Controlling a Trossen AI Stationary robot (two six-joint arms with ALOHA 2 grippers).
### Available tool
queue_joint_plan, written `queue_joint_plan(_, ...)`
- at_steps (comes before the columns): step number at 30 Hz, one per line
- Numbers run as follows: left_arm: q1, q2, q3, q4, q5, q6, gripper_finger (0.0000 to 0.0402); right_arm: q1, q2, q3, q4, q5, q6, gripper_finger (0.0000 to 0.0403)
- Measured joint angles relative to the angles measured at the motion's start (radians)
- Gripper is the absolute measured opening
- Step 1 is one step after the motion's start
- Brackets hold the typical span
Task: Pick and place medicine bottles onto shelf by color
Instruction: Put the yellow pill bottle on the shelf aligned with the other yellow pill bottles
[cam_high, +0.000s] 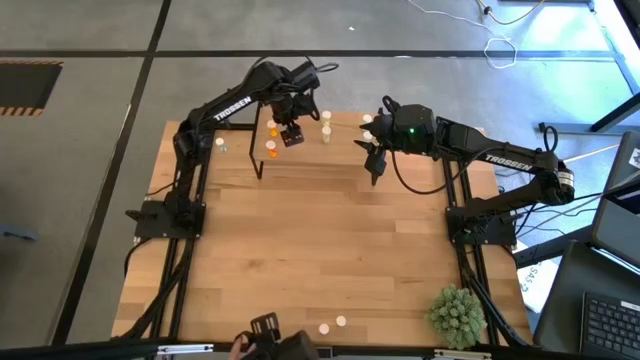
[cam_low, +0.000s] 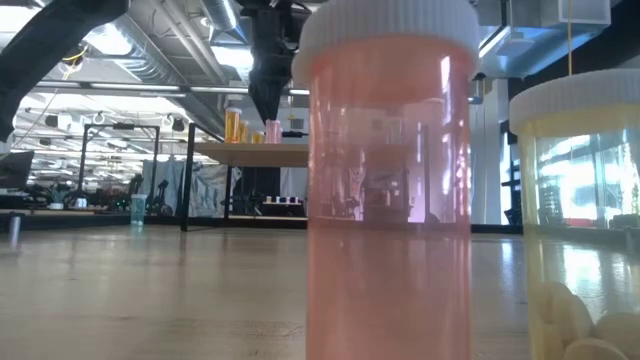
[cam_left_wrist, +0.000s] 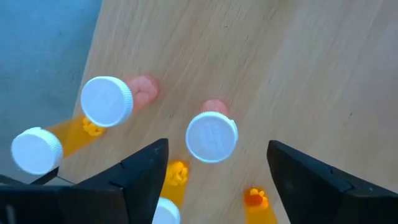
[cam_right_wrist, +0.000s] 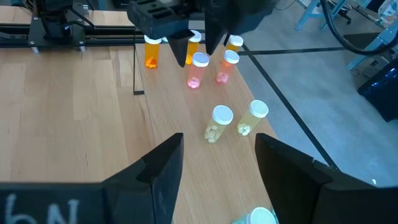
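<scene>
Wooden tabletop (cam_high: 330, 240), light butcher-block planks, mostly bare mid area. Spiky green plant ball (cam_high: 457, 315) near front right corner. Laptop (cam_high: 605, 325) just off table's right edge, front; cables (cam_high: 505, 45) on grey floor beyond far edge. Black-yellow hazard strip (cam_high: 28, 85) on floor far left. Low view: workshop bg w/ ceiling ducts (cam_low: 160, 45).

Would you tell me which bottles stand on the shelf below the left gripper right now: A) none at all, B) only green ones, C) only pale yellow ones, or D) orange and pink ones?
D: the left gripper hangs open over the shelf, where orange bottles and pink bottles stand.
</scene>
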Motion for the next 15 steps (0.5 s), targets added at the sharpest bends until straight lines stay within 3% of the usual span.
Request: queue_joint_plan(15,-0.033,-0.075,0.000,0.000,-0.089,0.023,0.0269,0.000,0.000,0.000,0.000,0.000,0.000,0.0202)
